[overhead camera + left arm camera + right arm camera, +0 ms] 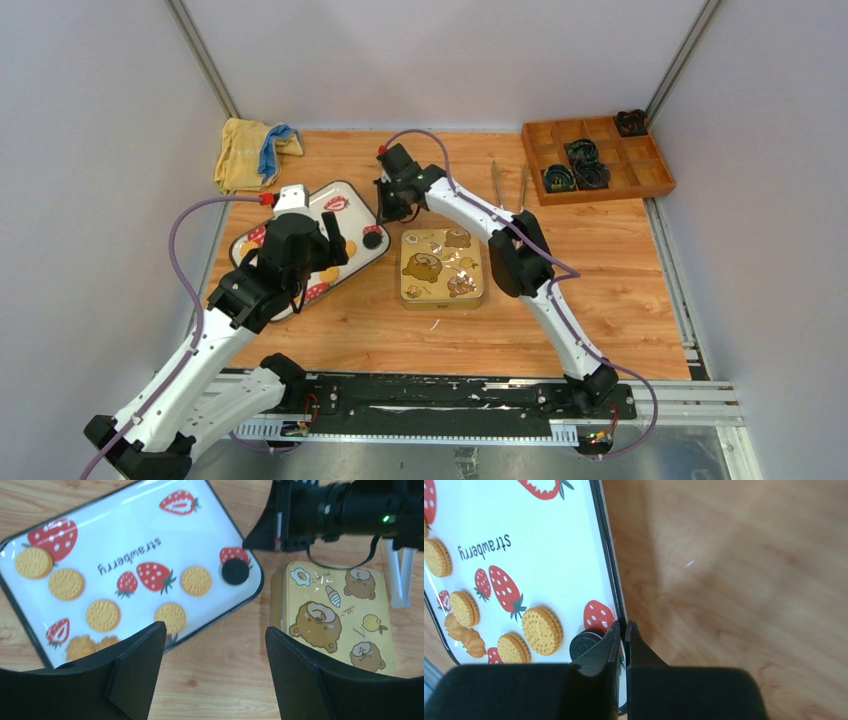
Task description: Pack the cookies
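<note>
1. The cookies (pixel 102 615), mostly golden, lay scattered on a strawberry-printed tray (pixel 125 527) on the tabletop (pixel 620 280). One black cookie (pixel 235 571) sat at the tray corner nearest the bear-printed tin (pixel 332 615).
2. The left claw (pixel 215 640) hung above the tray, fingers wide apart, holding nothing.
3. The right claw (pixel 623 630) had its fingers closed together at the tray's rim, just beside the black cookie. Whether they pinched the rim could not be told.

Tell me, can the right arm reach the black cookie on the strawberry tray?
Probably yes: the right gripper hangs beside the black cookie at the tray edge, with nothing between them. Its jaws are shut, so it must open first.
</note>
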### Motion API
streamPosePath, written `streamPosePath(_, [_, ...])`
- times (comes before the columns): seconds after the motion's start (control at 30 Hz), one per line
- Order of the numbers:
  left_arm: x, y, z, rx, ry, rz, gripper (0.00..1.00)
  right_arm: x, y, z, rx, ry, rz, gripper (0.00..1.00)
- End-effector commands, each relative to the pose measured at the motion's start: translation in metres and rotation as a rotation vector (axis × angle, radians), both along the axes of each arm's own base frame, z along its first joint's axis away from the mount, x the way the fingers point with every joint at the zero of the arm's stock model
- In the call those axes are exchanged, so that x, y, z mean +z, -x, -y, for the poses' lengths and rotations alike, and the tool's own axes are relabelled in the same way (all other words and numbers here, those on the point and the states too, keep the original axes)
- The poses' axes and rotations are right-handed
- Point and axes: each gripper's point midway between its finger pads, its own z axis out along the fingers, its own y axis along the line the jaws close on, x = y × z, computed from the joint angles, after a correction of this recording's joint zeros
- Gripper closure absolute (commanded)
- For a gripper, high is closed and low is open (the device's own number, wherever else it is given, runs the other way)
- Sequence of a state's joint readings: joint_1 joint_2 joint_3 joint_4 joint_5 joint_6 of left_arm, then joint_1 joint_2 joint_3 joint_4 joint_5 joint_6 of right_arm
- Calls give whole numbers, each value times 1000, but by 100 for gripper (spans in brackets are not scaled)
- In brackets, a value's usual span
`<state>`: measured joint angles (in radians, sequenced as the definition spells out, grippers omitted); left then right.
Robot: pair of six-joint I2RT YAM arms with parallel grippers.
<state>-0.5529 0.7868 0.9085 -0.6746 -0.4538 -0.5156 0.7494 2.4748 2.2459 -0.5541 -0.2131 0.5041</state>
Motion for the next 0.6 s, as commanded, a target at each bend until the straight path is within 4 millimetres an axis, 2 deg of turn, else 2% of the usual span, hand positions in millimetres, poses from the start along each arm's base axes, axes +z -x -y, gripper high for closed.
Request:
streamPosePath(0.0, [-6, -2, 5, -6, 15, -8, 21, 14, -63, 34, -161, 41, 115, 100])
streamPosePath(0.2, [-18, 2, 7, -16, 28, -37, 21, 13, -113, 80, -284, 71, 169, 100])
streamPosePath(0.57, [-36, 6, 13, -25, 48, -87, 21, 0, -155, 158, -432, 114, 154, 100])
